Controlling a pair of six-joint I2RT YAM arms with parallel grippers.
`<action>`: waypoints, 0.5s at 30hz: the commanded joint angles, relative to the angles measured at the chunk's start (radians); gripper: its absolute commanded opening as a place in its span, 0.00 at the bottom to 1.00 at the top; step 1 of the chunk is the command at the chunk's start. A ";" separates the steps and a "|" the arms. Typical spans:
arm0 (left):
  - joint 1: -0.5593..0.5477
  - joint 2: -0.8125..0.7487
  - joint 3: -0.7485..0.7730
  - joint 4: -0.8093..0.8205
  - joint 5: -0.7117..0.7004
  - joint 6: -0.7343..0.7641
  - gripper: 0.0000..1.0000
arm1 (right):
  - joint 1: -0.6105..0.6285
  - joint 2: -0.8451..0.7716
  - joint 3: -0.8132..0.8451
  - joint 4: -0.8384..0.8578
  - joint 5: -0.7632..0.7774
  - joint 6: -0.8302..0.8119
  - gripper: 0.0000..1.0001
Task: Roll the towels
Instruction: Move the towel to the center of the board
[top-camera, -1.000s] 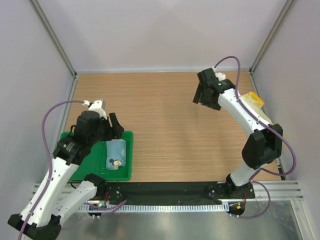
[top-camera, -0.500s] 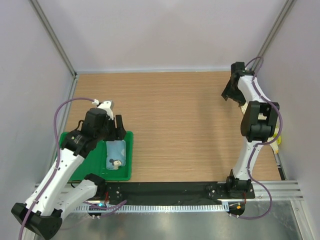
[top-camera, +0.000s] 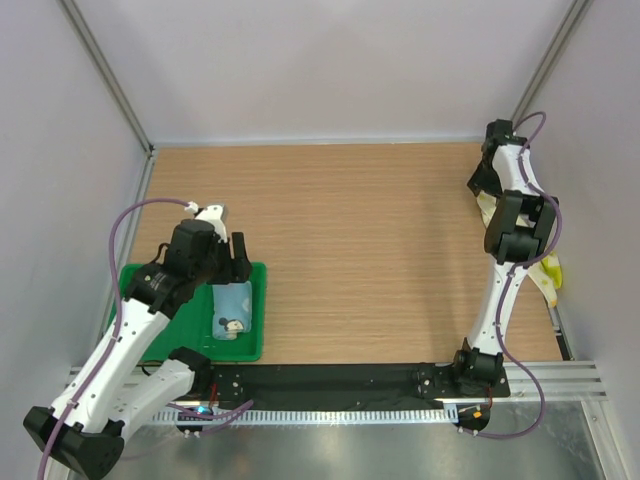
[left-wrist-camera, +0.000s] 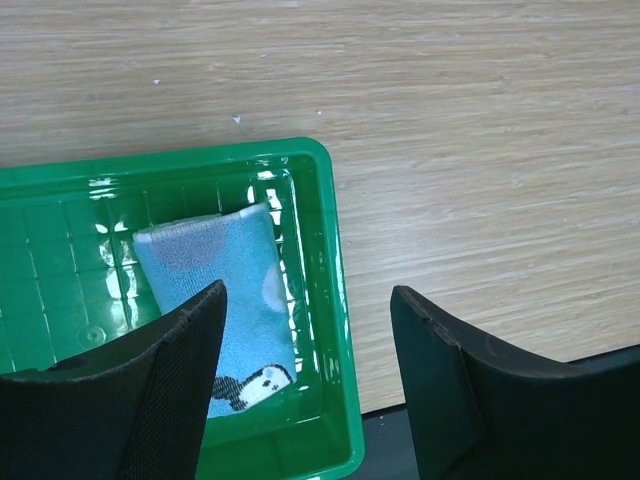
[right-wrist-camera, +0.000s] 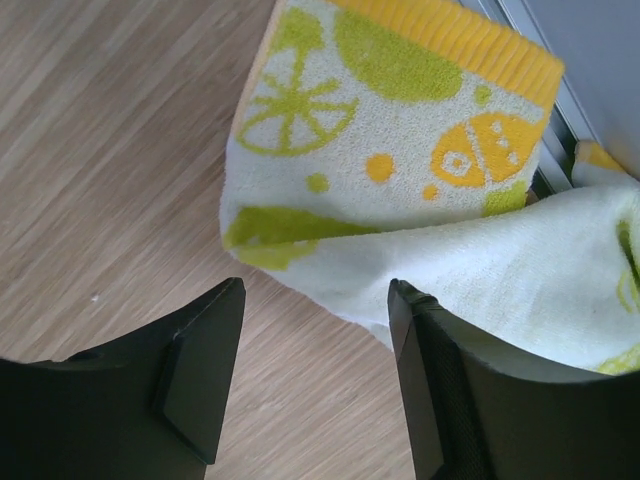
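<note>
The light blue towel (top-camera: 233, 308) lies folded in the green tray (top-camera: 255, 340); in the left wrist view the towel (left-wrist-camera: 225, 290) shows a cartoon print. My left gripper (left-wrist-camera: 310, 380) is open above the tray's right rim, its left finger over the towel, holding nothing. The yellow-cream towel (right-wrist-camera: 420, 200) with orange and green fruit print lies crumpled at the table's right edge, mostly hidden behind the right arm in the top view (top-camera: 548, 272). My right gripper (right-wrist-camera: 315, 380) is open just above the towel's far end, empty.
The tray sits at the near left of the wooden table (top-camera: 350, 250). A metal rail (right-wrist-camera: 520, 20) and the grey wall run along the right edge beside the yellow towel. The black base strip (left-wrist-camera: 470, 440) lies just in front of the tray.
The right arm has swung from the table's far middle to the far right edge, over the yellow-cream towel. The left gripper has shifted slightly over the tray.
</note>
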 joint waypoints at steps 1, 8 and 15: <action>-0.003 -0.007 -0.001 0.038 -0.016 0.013 0.68 | -0.015 0.014 0.020 -0.032 0.017 -0.020 0.65; -0.003 -0.018 -0.003 0.038 -0.024 0.010 0.68 | -0.024 0.022 -0.052 -0.002 -0.001 -0.032 0.33; -0.003 -0.024 -0.005 0.038 -0.030 0.008 0.68 | -0.022 -0.005 -0.101 0.016 -0.093 -0.014 0.01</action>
